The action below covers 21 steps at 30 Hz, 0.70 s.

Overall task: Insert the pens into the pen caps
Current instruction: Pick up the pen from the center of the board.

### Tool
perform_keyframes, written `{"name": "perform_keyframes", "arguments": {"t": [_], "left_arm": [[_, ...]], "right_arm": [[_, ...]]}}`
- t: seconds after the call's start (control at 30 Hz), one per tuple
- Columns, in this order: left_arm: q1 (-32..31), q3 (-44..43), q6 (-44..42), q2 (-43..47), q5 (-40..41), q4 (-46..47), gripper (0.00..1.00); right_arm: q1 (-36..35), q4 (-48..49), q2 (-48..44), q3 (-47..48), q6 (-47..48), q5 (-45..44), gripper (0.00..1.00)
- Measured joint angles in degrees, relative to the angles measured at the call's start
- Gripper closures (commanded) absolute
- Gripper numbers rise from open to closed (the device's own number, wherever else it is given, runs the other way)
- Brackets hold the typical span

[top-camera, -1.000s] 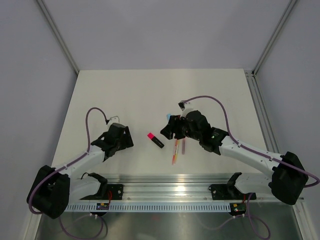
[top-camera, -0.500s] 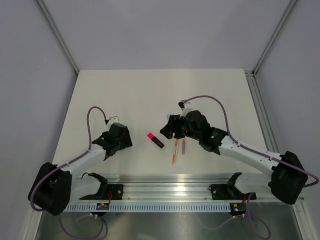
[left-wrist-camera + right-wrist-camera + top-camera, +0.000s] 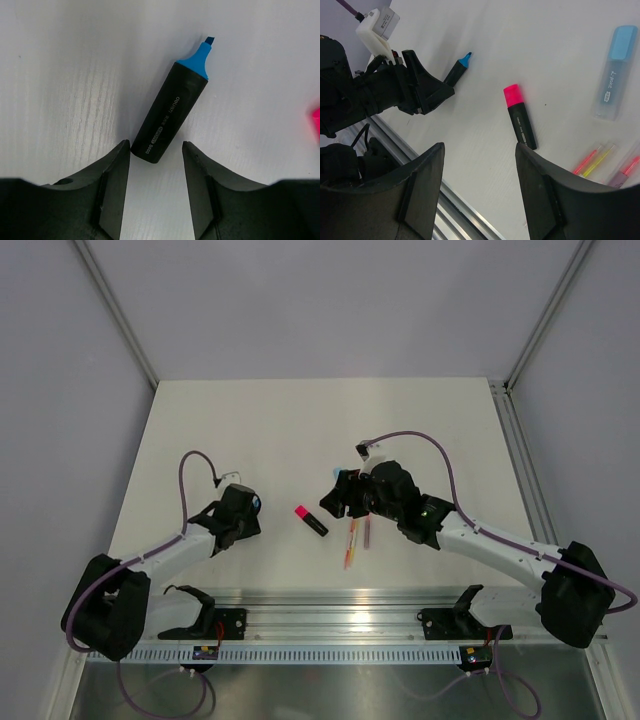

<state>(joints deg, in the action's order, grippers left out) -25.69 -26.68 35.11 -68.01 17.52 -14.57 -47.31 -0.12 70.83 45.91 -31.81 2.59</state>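
Observation:
A black-barrelled pen (image 3: 170, 112) with a bare blue tip lies flat on the white table (image 3: 75, 75). Its butt end sits in the mouth of my left gripper (image 3: 156, 156), whose jaws stand apart around it without clamping it. From above, only its blue tip (image 3: 257, 503) shows past the left gripper (image 3: 247, 512). A second black pen (image 3: 521, 121) wears a bright pink pen cap (image 3: 512, 95) and lies in the middle (image 3: 311, 520). My right gripper (image 3: 480, 147) hangs open above the table, empty, over (image 3: 338, 502).
A pale-blue pen (image 3: 615, 72) lies to the far right in the right wrist view. Thin pink and yellow sticks (image 3: 592, 160) lie near the right gripper, also seen from above as thin sticks (image 3: 350, 540). The metal rail (image 3: 340, 605) runs along the near edge.
My left gripper has crept forward onto the blue-tipped pen's butt end and its jaws have narrowed. The right arm has stayed put.

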Motion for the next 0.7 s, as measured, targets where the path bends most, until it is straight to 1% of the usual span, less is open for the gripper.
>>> {"name": "perform_keyframes", "arguments": {"t": [0.13, 0.2, 0.27, 0.3, 0.33, 0.37, 0.4, 0.43, 0.47, 0.53, 0.57, 0.7], "left_arm": [[0.0, -0.8, -0.2, -1.6, -0.2, 0.4, 0.54], [0.0, -1.1, -0.2, -2.2, -0.2, 0.7, 0.54], [0.0, -1.3, -0.3, -2.5, -0.3, 0.8, 0.56], [0.0, -1.4, -0.3, -2.7, -0.3, 0.8, 0.58], [0.0, -1.5, -0.3, -2.9, -0.3, 0.9, 0.63], [0.0, -1.7, -0.3, -3.2, -0.2, 0.9, 0.65], [0.0, -2.0, -0.5, -3.6, -0.3, 0.9, 0.68], [0.0, -2.2, -0.5, -3.9, -0.3, 1.0, 0.71], [0.0, -2.4, -0.5, -4.2, -0.3, 1.1, 0.76], [0.0, -2.6, -0.5, -4.4, -0.3, 1.4, 0.82], [0.0, -2.7, -0.6, -4.5, -0.3, 1.4, 0.90], [0.0, -2.7, -0.6, -4.3, -0.3, 1.4, 1.00]], "right_arm": [[0.0, 0.4, 0.7, 0.0, 0.0, 0.0, 0.36], [0.0, 0.6, 0.8, -0.1, 0.0, 0.0, 0.39], [0.0, 0.8, 0.8, -0.1, 0.0, 0.0, 0.40], [0.0, 0.9, 0.8, -0.1, 0.0, 0.0, 0.41], [0.0, 0.9, 0.9, -0.1, 0.0, 0.1, 0.43], [0.0, 0.9, 1.2, 0.0, 0.0, 0.1, 0.47], [0.0, 0.6, 1.9, 0.3, 0.1, 0.3, 0.57], [0.0, 0.1, 3.0, 0.7, 0.4, 0.5, 0.64], [0.1, -0.6, 4.5, 1.6, 0.3, 0.9, 0.70], [0.1, -1.5, 7.9, 3.0, 0.4, 1.8, 0.78], [0.1, -1.8, 9.5, 3.6, 0.3, 2.2, 0.78], [0.1, -3.1, 14.8, 4.9, 0.3, 3.5, 0.77]]}}
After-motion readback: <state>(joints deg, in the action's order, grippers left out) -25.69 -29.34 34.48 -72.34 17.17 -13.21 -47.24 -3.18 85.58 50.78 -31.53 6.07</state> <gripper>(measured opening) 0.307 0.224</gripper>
